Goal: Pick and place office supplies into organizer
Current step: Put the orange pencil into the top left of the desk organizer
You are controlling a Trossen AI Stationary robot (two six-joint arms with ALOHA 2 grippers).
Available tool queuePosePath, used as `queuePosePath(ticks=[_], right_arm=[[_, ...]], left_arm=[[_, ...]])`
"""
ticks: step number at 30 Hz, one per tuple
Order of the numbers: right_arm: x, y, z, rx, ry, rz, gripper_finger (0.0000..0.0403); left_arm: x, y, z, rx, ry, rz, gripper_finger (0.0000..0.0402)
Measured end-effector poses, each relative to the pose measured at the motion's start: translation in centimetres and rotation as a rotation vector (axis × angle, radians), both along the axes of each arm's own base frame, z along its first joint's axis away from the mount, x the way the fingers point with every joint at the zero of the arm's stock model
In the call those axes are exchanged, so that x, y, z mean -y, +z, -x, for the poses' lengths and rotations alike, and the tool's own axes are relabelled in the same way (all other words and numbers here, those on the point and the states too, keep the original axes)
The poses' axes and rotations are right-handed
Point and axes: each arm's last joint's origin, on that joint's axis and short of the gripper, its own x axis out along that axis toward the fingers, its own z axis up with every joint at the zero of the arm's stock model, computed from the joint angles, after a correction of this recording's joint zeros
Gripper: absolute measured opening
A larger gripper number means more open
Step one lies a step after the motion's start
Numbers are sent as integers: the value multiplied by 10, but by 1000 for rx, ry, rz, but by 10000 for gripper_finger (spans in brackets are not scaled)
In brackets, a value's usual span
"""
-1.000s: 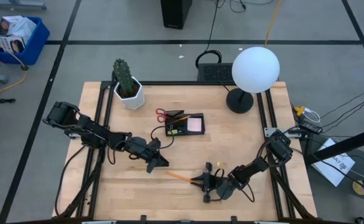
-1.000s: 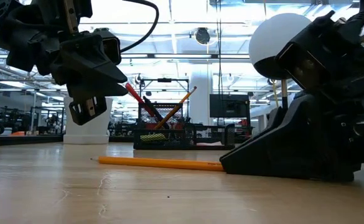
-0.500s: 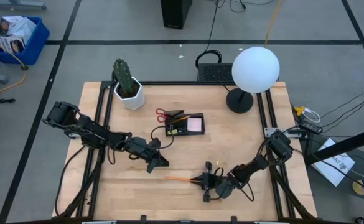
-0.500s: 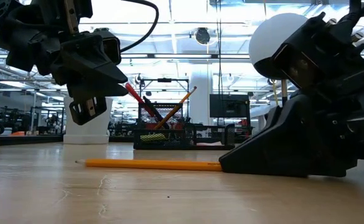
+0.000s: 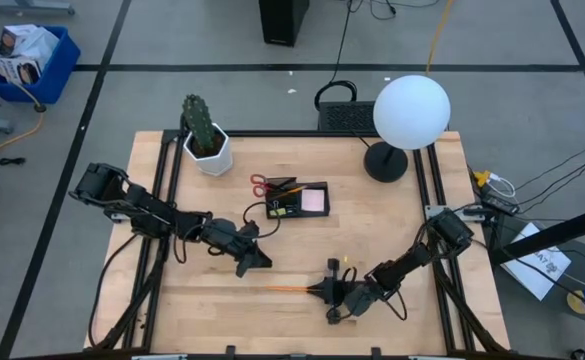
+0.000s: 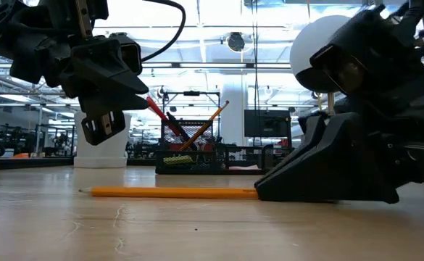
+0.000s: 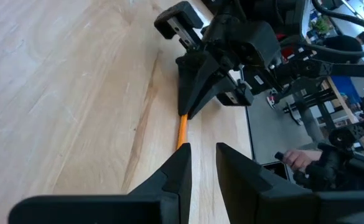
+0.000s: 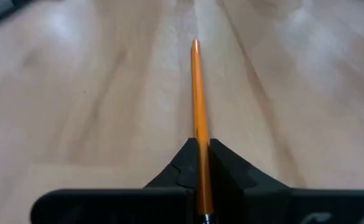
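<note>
Pencil lies clamped in the right gripper's jaws; left gripper's jaws slightly apart.

- Bare desk lies open between the organizer and the right claw.
- Left claw hangs just left of that gap, near the pencil.
- Cactus pot and lamp crowd the far corners.
</note>
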Motion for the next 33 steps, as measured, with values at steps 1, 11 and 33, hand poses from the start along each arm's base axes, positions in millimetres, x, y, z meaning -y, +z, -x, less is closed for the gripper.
queuePosePath(ticks=[1, 11, 33], right_arm=[[1, 4, -1, -8, 6, 19, 14], [14, 30, -9, -9, 22, 83, 13], [15, 63, -35, -18, 159, 182, 12]], left_arm=[[0, 0, 0, 3, -1, 1, 76], [1, 5, -2, 58, -31, 8, 77], [-10, 2, -8, -49, -11, -26, 209]])
